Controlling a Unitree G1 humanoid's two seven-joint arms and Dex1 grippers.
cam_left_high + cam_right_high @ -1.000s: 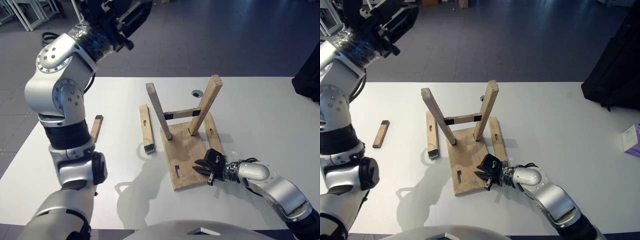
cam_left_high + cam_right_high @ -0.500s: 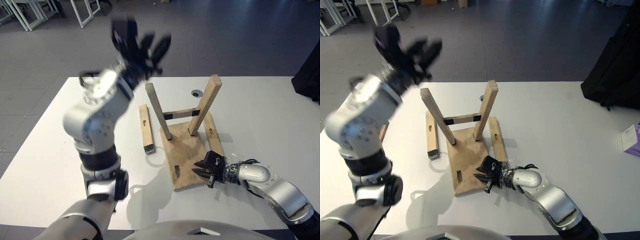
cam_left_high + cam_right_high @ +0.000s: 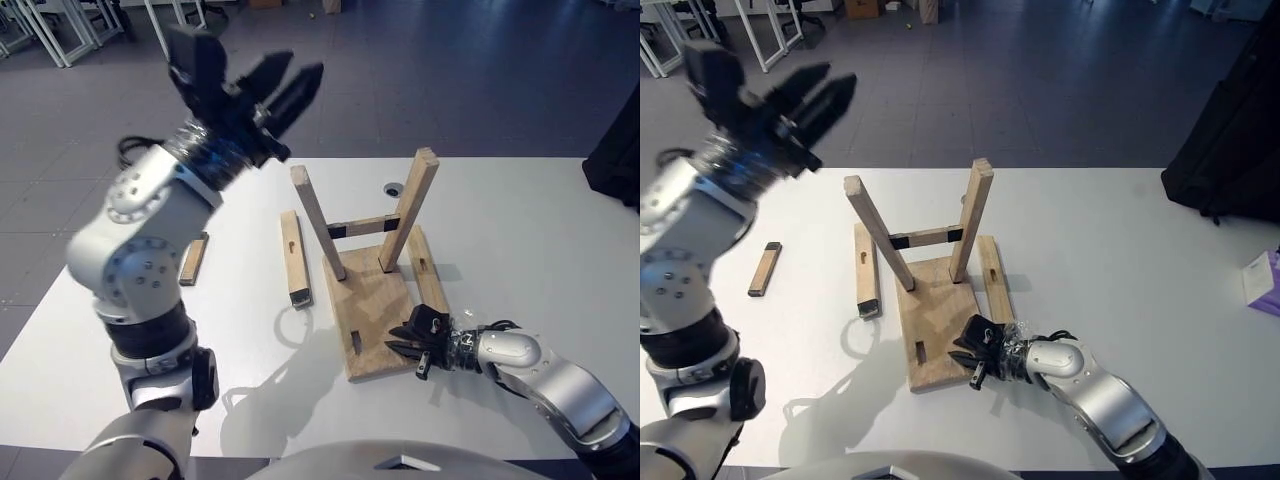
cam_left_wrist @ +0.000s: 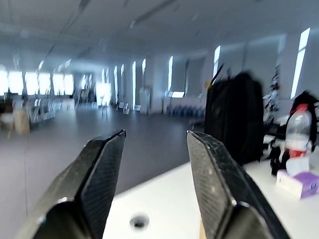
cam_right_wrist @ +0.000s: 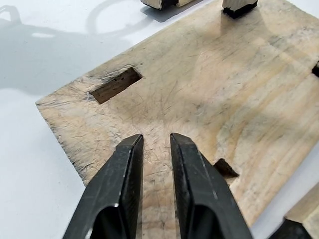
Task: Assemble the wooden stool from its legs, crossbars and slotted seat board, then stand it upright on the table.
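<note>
The slotted seat board (image 3: 368, 312) lies flat on the white table (image 3: 540, 230). Two legs (image 3: 318, 222) (image 3: 408, 208) stand in it, joined by a crossbar (image 3: 362, 227). One loose leg (image 3: 293, 257) lies left of the board and another (image 3: 429, 282) lies along its right side. A short crossbar (image 3: 192, 258) rests farther left. My right gripper (image 3: 406, 349) sits low over the board's near right corner, slightly open with nothing between its fingers (image 5: 124, 169). Above an empty slot (image 5: 115, 84), the right wrist view looks down on the board. My left gripper (image 3: 290, 85) is raised high above the table's far left, open and empty.
A round cable hole (image 3: 395, 186) sits in the table behind the stool. A dark bag (image 3: 1230, 130) stands on the table's right part, and a small purple and white box (image 3: 1265, 280) lies at the table's far right. Bare tabletop lies to the right of the board.
My left arm has swung over the table toward the standing legs and then partly back left, its gripper staying raised and open. The right gripper has barely moved at the board's corner.
</note>
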